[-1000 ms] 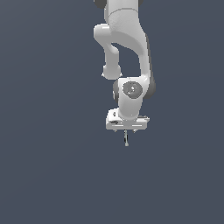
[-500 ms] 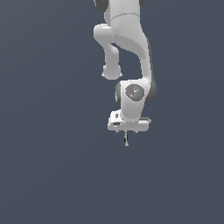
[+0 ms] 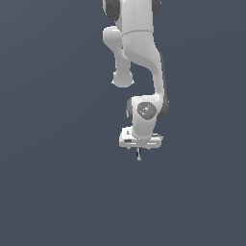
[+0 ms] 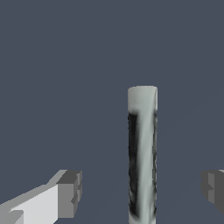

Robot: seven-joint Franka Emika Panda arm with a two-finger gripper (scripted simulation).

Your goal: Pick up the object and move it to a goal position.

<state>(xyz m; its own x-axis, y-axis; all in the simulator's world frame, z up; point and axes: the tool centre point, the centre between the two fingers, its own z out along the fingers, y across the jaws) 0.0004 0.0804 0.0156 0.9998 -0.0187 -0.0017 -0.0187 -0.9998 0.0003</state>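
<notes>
The object (image 4: 142,153), a thin grey rod, lies flat between the gripper (image 4: 142,188) fingers, whose jaws are spread clear of it. The grasp seems next: centre the pads on it, then close squarely so it does not turn.

From my exterior view the object (image 3: 139,154) is too small for me to read any detail. My wrist view cuts its near end off at the frame edge, and one of the tool's fingers (image 4: 215,188) is clipped there too. Neither finger touches it.
</notes>
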